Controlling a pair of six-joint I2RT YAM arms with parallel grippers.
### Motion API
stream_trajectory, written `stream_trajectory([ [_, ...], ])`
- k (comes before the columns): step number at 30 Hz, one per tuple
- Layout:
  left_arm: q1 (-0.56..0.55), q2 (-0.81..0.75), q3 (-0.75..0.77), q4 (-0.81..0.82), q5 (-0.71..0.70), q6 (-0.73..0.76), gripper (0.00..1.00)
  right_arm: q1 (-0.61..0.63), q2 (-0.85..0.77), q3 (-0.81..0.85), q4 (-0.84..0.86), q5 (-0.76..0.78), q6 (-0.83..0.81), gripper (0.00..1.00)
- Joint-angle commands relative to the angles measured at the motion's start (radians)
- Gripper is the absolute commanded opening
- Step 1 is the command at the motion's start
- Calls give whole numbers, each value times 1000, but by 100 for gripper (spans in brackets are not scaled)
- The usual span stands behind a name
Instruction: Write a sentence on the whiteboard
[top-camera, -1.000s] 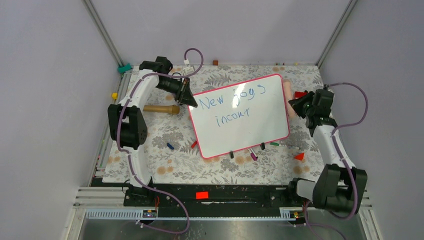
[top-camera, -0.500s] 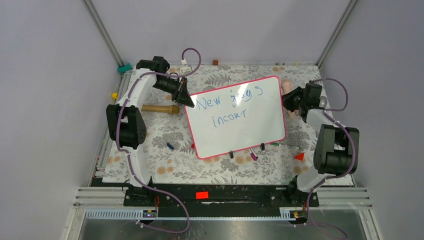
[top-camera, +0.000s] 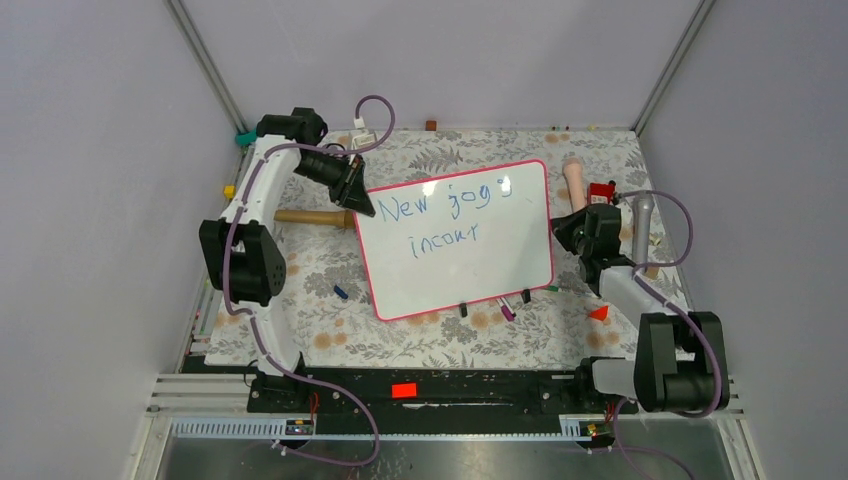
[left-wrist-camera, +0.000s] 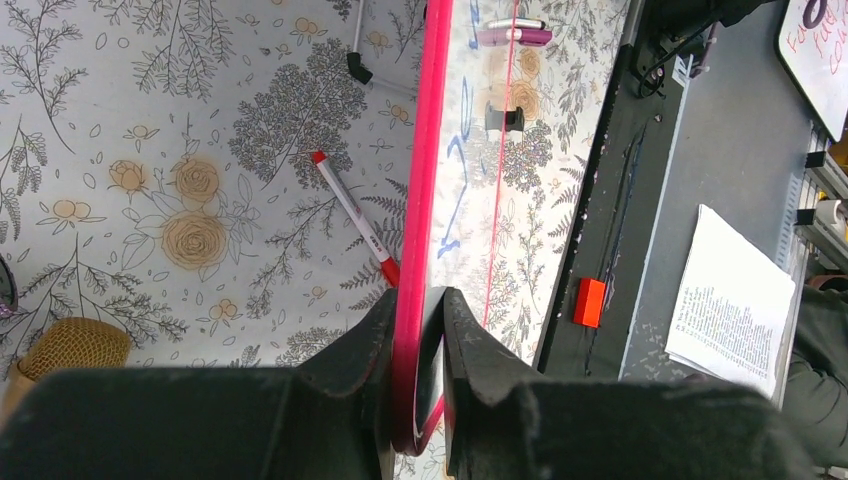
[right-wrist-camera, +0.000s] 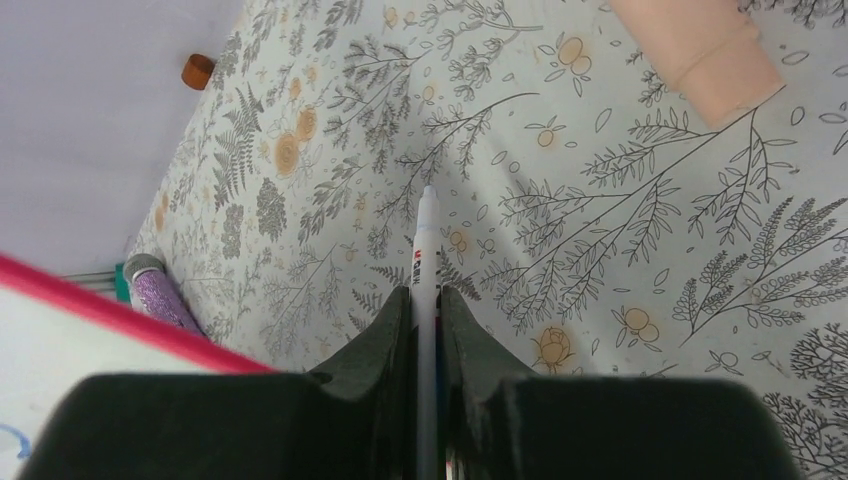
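Note:
The whiteboard (top-camera: 470, 275), glossy white with a pink-red frame, lies tilted on the floral table mat. The sentence (top-camera: 445, 205) is in blue marker: "New jogs" above "incour" (top-camera: 443, 240). My left gripper (top-camera: 360, 204) is shut on the board's far left corner. In the left wrist view its jaws (left-wrist-camera: 420, 300) clamp the pink frame (left-wrist-camera: 432, 150). My right gripper (top-camera: 572, 232) sits just off the board's right edge, shut on a white marker (right-wrist-camera: 427, 240) whose tip points over the mat, off the board.
A wooden roller (top-camera: 310, 217) lies left of the board. A pink cylinder (top-camera: 575, 178), a red block (top-camera: 600, 190) and a grey tool (top-camera: 643, 225) lie right. Loose markers (top-camera: 507, 311) lie at the board's near edge, with a blue one (top-camera: 341, 292) and a red wedge (top-camera: 599, 313).
The left gripper has pulled the whiteboard leftward and turned it slightly. The right arm has folded in, and its gripper with the marker has come nearer and lower beside the board's right edge.

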Motion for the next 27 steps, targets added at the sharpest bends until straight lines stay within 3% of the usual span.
stream_trajectory([
  [1, -70, -33, -46, 209, -77, 157, 0, 116, -91, 35, -201, -116, -111, 0],
  [6, -69, -55, -98, 259, -61, 166, 0, 76, -199, 195, -513, 120, -275, 0],
  [9, -73, -41, -79, 260, -45, 137, 0, 72, -249, 278, -615, 228, -359, 0],
  [11, -77, -33, -73, 260, -47, 126, 0, 73, -295, 306, -641, 223, -394, 0],
  [15, -86, -28, -72, 261, -53, 120, 0, 95, -336, 362, -702, 38, -480, 0],
  [18, -90, -23, -68, 260, -62, 114, 0, 198, -318, 383, -737, -69, -544, 0],
  [22, -89, -27, -64, 260, -74, 108, 0, 340, -309, 359, -731, -16, -601, 0],
  [27, -89, -21, -64, 260, -72, 106, 0, 369, -287, 337, -691, 7, -622, 0],
])
